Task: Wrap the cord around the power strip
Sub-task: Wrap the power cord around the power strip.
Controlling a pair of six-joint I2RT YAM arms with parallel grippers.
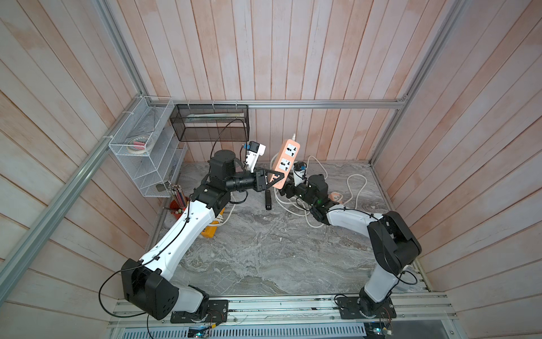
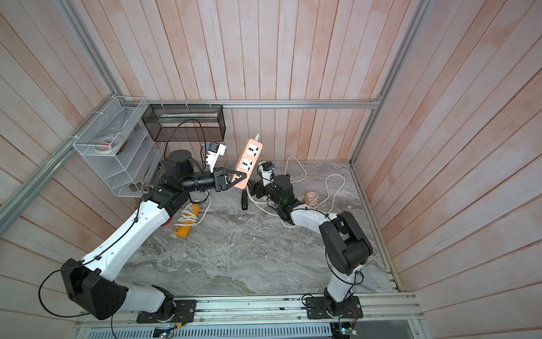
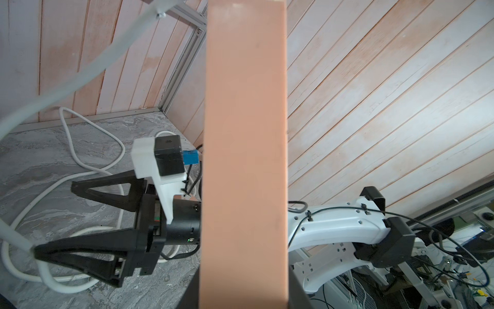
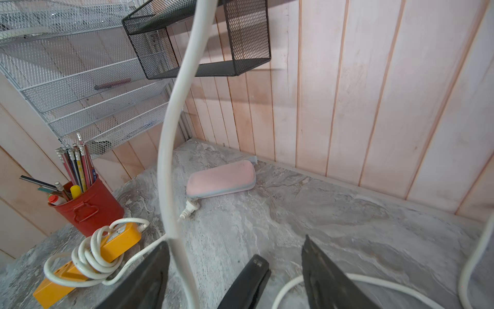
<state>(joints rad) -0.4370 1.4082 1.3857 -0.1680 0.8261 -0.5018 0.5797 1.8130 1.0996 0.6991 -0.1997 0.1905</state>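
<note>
We held the power strip (image 1: 286, 160) up off the table (image 1: 264, 264), far middle, likely so the cord could go around it.
Our left gripper (image 1: 278, 179) pinched its near end tight. Our right gripper (image 4: 235, 239) was wide open, with the white cord (image 4: 171, 133) against one finger, not held. A black stapler (image 1: 268, 200) lay close by, and loose loops crowded the right side.

You have soft, even light in both top views: the table (image 1: 264, 249) shows no glare and carries only faint shadows. The wall planks (image 2: 293, 58) fan outward toward the edges, a strong wide-angle distortion. In the left wrist view the power strip (image 3: 244, 160) stands very near and out of focus. In the right wrist view the cord (image 4: 171, 160) is blurred too, and the black basket (image 4: 197, 37) throws a soft shadow on the wall.
</note>
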